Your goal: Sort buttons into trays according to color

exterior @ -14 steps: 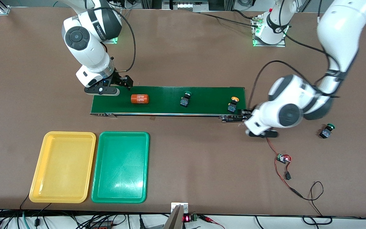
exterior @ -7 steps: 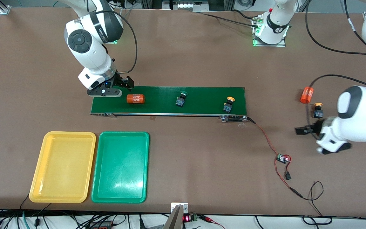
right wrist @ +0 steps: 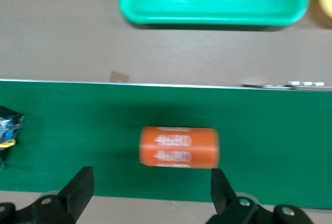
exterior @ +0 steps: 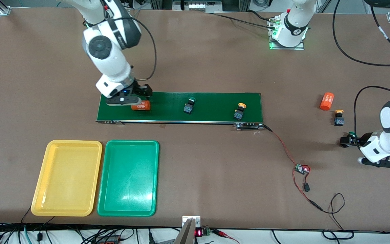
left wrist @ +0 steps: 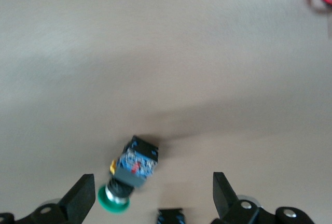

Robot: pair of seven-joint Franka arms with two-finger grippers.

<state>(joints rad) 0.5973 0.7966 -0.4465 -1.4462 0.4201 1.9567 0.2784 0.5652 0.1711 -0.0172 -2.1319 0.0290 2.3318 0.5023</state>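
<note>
Hovering left gripper (left wrist: 150,198), jaws spread, over green-capped button (left wrist: 129,175) off belt; descent and closing next (right gripper (right wrist: 150,195) spread over orange cylinder (right wrist: 179,147)).

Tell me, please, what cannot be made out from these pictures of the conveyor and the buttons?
- Orange cylinder on the conveyor belt: front view, partly covered by the right gripper above it, print cut off.
- Green-capped button on the table: barely visible in the front view, hidden by the left gripper.
- Button at the right wrist view's edge: cut off, cap colour unclear.
- Small circuit board: too small to read.
</note>
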